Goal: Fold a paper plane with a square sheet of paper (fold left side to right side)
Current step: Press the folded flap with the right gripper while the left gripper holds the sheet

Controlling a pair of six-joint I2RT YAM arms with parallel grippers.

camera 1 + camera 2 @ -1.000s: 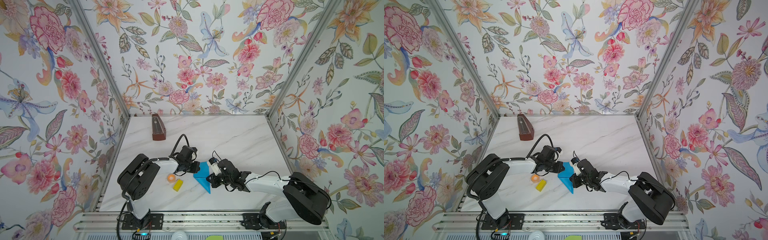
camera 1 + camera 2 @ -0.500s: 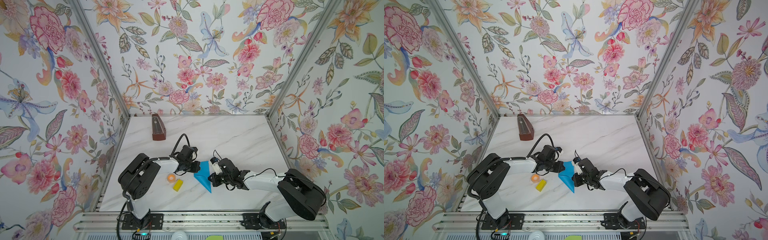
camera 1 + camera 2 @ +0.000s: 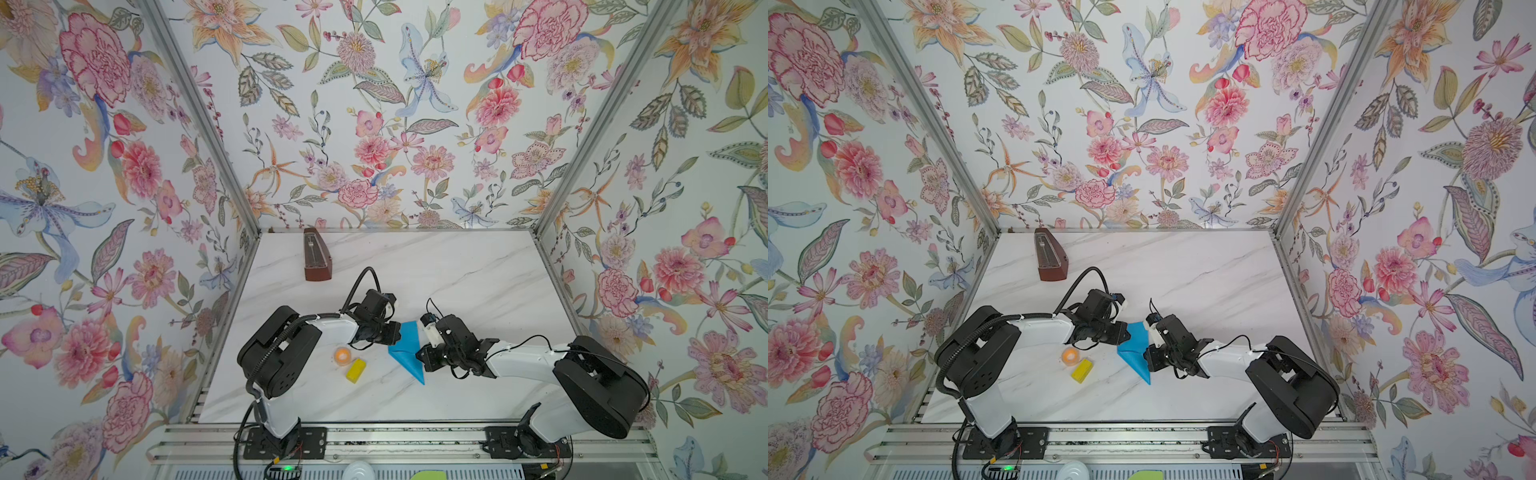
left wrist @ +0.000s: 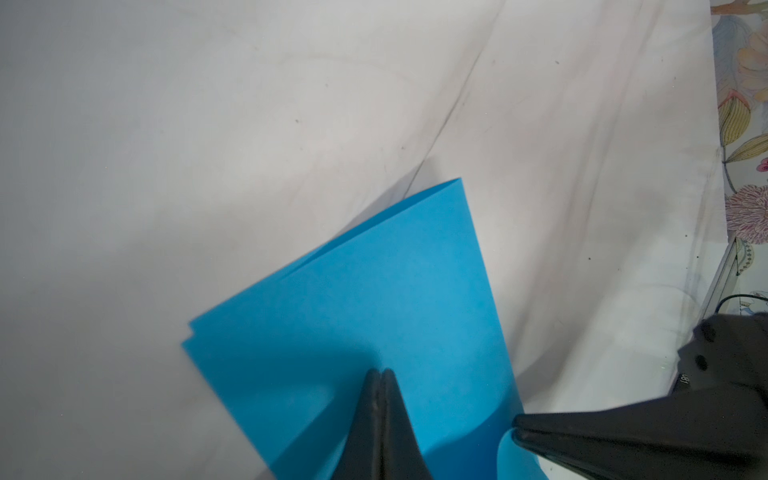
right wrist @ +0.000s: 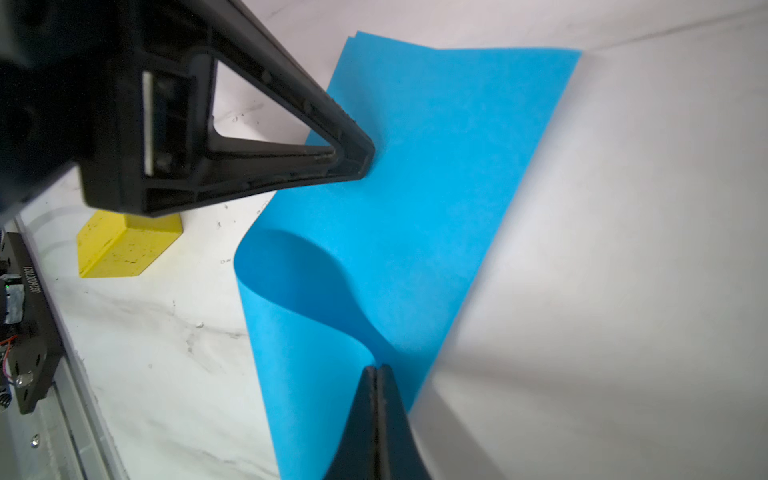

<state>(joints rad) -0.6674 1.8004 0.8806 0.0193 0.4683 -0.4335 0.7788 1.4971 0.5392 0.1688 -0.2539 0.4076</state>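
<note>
The square sheet of paper point(image 3: 409, 349) point(image 3: 1136, 349), bright blue, lies on the marble table folded in layers, with a point toward the front edge. My left gripper point(image 3: 395, 332) point(image 4: 380, 370) is shut, and its tips rest on top of the paper point(image 4: 374, 299) from the left side. My right gripper point(image 3: 419, 356) point(image 5: 377, 366) is also shut. Its tips sit on the paper point(image 5: 436, 166) where a loose flap curls up off the table. The left gripper point(image 5: 368, 153) shows in the right wrist view, and the right gripper point(image 4: 515, 432) in the left wrist view.
A brown wooden metronome point(image 3: 316, 259) stands at the back left. An orange ball point(image 3: 342, 355) and a small yellow block point(image 3: 356, 370) point(image 5: 124, 245) lie just left of the paper. Floral walls close in three sides, and a metal rail point(image 3: 395, 440) runs along the front.
My right gripper has slid a little to the right over the paper, and the blue shape looks narrower. The left gripper has stayed in place.
</note>
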